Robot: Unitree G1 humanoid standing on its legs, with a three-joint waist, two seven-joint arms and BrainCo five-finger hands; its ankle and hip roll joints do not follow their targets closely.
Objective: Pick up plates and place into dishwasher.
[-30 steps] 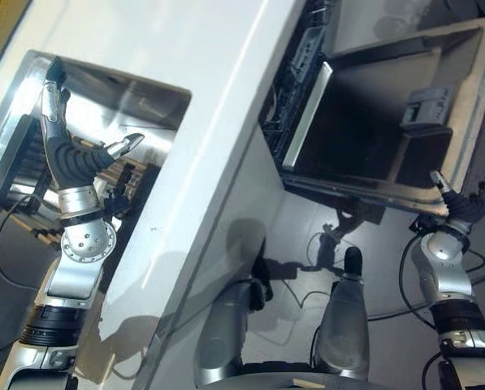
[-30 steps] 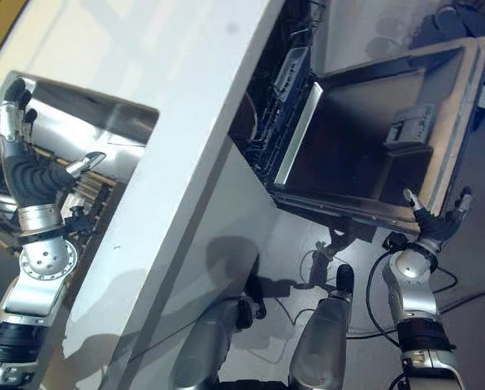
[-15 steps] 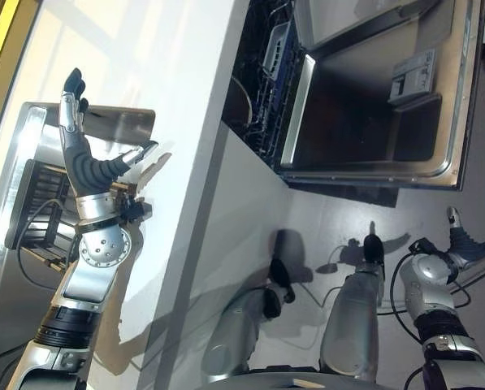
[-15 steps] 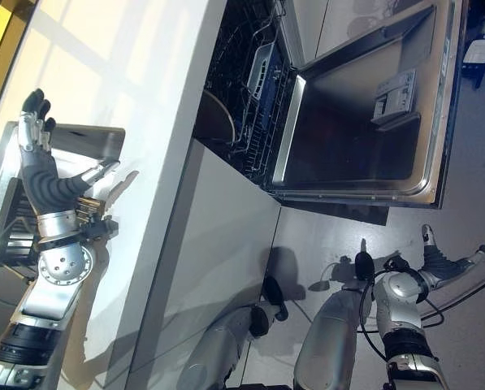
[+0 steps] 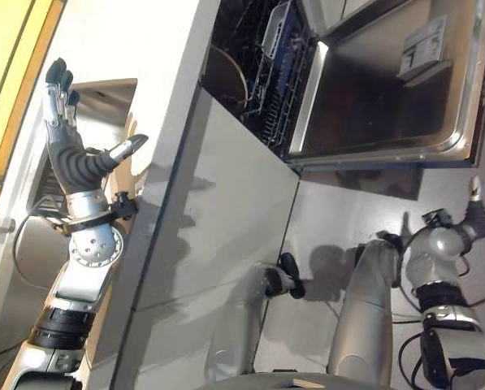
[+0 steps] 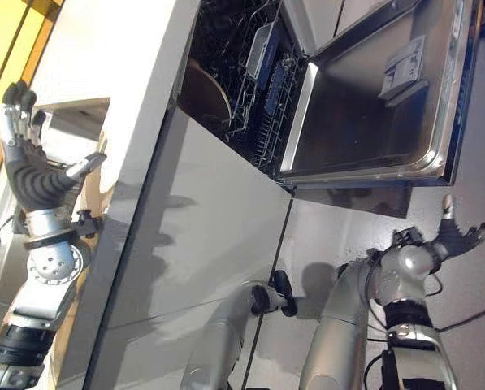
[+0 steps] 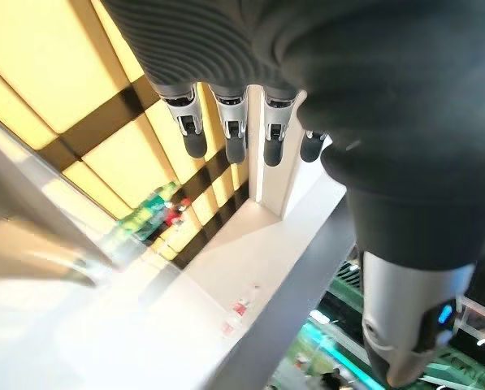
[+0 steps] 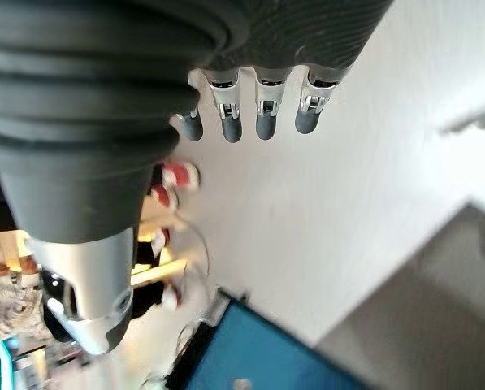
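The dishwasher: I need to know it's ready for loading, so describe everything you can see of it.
The dishwasher sits under the white counter, beside a grey cabinet front. Its door is folded fully down, showing a steel-looking inner face with a small dispenser block. Inside, a dark wire rack already holds a round plate on edge. Neither hand touches it.
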